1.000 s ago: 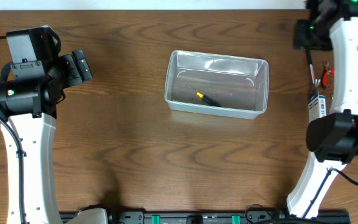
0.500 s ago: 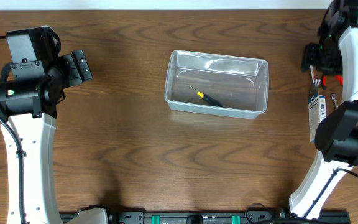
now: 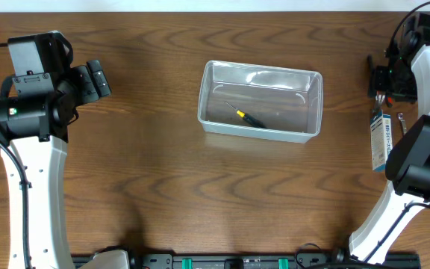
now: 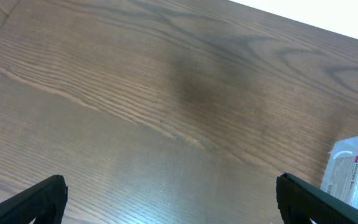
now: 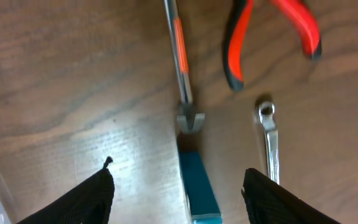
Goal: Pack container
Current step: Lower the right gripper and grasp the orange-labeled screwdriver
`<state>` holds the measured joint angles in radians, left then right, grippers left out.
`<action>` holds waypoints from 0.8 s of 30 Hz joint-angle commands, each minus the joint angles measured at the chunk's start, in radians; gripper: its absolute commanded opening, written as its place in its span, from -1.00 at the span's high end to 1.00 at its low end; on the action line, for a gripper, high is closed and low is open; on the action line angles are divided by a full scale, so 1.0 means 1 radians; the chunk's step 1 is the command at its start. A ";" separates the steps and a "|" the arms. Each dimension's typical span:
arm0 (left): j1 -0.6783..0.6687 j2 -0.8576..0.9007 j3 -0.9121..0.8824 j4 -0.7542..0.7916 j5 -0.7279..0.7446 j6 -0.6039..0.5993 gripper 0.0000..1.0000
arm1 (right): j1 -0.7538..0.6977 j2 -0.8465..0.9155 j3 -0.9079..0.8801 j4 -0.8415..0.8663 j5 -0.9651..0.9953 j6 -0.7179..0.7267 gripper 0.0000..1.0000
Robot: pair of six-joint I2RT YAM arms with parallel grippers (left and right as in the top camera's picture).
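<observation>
1. Packing looks barely begun. The container sits open near the middle of the desk, and only one small screwdriver lies on its floor.
2. More tools wait outside it at the right edge of the desk, well apart from the container:
   - a pair of red-handled pliers
   - a small wrench
   - a thin metal tool with an orange stripe and a forked tip
   - a blue packet just beside that tip
3. The right hand hangs over this cluster with its fingers apart and nothing between them. The forked tip and the blue packet lie under the gap, so it seems to be lining up a pick, though I cannot tell which item it is after.
4. The left hand is spread wide and empty over bare wood on the left side of the desk, away from the container.
5. Most of the job is left, by my reading. Each of the four loose items has yet to be grasped, carried across to the container and dropped in.
</observation>
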<state>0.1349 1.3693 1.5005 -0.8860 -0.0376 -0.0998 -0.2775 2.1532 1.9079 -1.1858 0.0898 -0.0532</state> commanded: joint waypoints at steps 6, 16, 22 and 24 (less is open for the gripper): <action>0.001 0.003 0.015 0.000 -0.016 0.013 -0.96 | -0.012 0.032 -0.006 0.063 -0.072 -0.076 -0.29; 0.002 0.003 0.015 0.000 -0.016 0.013 -0.96 | -0.026 0.115 -0.006 0.069 -0.067 -0.076 -0.29; 0.002 0.003 0.015 0.000 -0.016 0.013 -0.96 | -0.050 0.151 -0.006 0.080 -0.064 -0.076 -0.29; 0.002 0.003 0.015 0.000 -0.016 0.013 -0.96 | -0.059 0.161 -0.006 0.080 -0.064 -0.076 -0.29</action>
<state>0.1349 1.3693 1.5005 -0.8860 -0.0380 -0.0998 -0.3176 2.2971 1.9064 -1.1080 0.0261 -0.1173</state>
